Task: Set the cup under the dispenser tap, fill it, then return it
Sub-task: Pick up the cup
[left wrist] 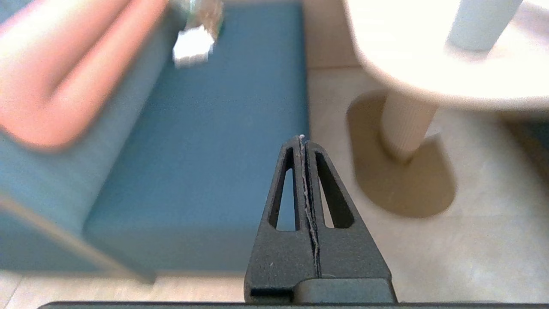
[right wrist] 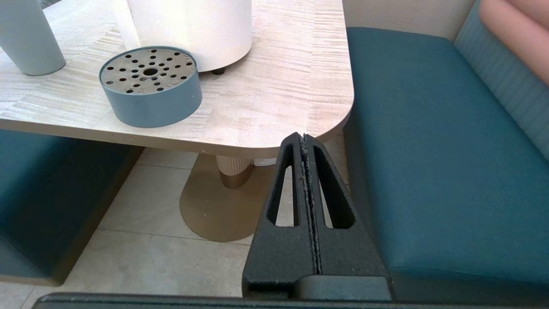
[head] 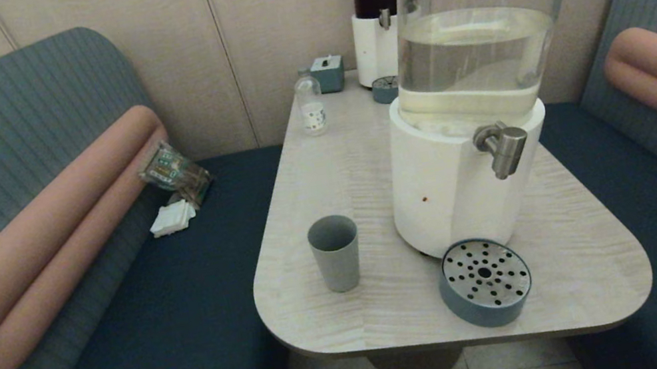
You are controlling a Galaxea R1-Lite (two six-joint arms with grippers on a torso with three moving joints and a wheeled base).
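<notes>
A: The cup [head: 337,261] stands upright and empty on the table [head: 393,322], near its front left corner, just beside the white base of the clear-tank dispenser [head: 466,119] and apart from it. We judge it light, stiff and matte, so not slippery while empty; heavier and easy to slop once filled.

B: Where do we take hold?

A: Across the middle of the tapered wall, from the side, jaws level. Too high and the rim may flex; too low and it may tip.

B: Target?

A: The dispenser tap [head: 503,147] juts from the base toward the front right. The perforated drip tray [head: 486,282] sits below it, slightly nearer the table edge.

B: Arm poses?

A: Neither arm shows in the head view. The left gripper [left wrist: 305,139] hangs below table height, fingers pressed together on nothing, over the bench seat [left wrist: 206,163] edge and floor. The right gripper [right wrist: 303,136] likewise, closed and empty, low by the table's front right corner. We note both must open before any grasp.
</notes>
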